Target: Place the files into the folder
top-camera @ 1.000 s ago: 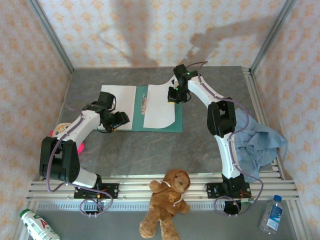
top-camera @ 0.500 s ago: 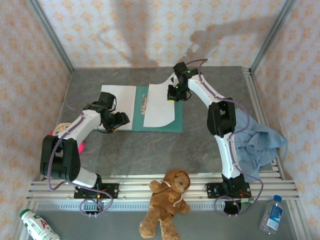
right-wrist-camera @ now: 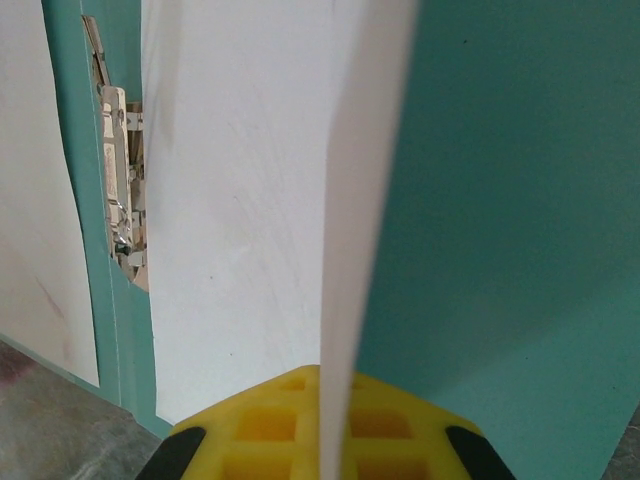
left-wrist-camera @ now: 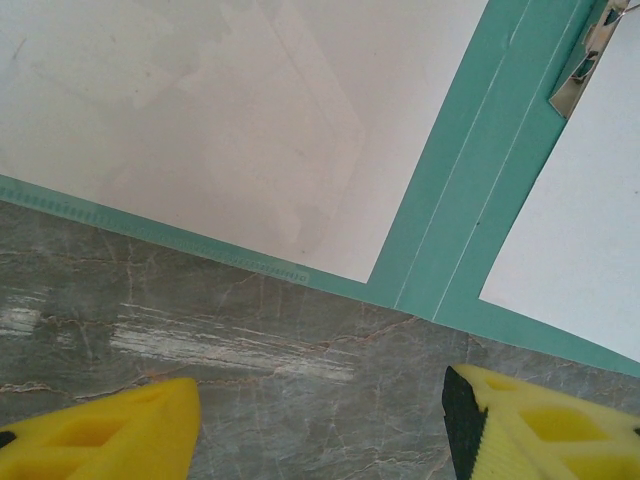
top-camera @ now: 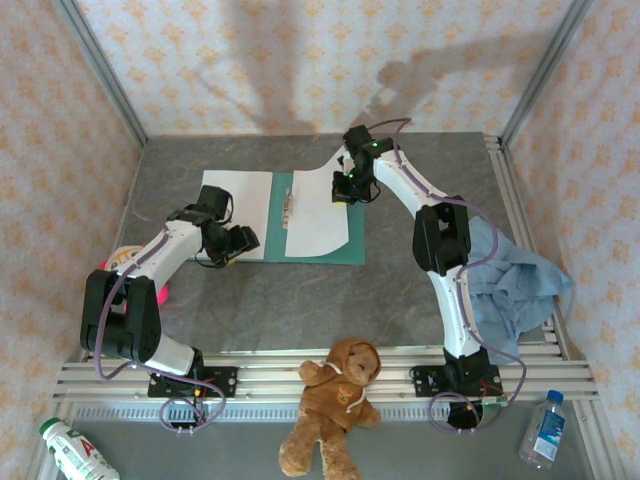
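Note:
The teal folder (top-camera: pixel 325 251) lies open on the table, its metal clip (top-camera: pixel 291 207) along the spine. One white file (top-camera: pixel 241 206) lies flat on its left half. A second file (top-camera: pixel 316 222) covers the right half, its far right corner lifted. My right gripper (top-camera: pixel 347 187) is shut on the sheet's raised right edge. In the right wrist view the sheet (right-wrist-camera: pixel 352 200) runs edge-on into the right gripper (right-wrist-camera: pixel 335 400), with the folder (right-wrist-camera: pixel 510 200) beneath. My left gripper (top-camera: pixel 236 246) hovers open at the folder's near edge. Its wrist view shows the left gripper (left-wrist-camera: pixel 320 420) over bare table, below the folder (left-wrist-camera: pixel 465 210).
A brown teddy bear (top-camera: pixel 336 398) sits on the front rails. A light blue cloth (top-camera: pixel 512 282) lies at the right by the right arm. A pink and yellow object (top-camera: pixel 122 264) lies left of the left arm. Bottles lie at the near left (top-camera: pixel 74 450) and near right (top-camera: pixel 541 430).
My right gripper has shifted slightly left and away with the sheet's right edge in it. The left arm has not moved.

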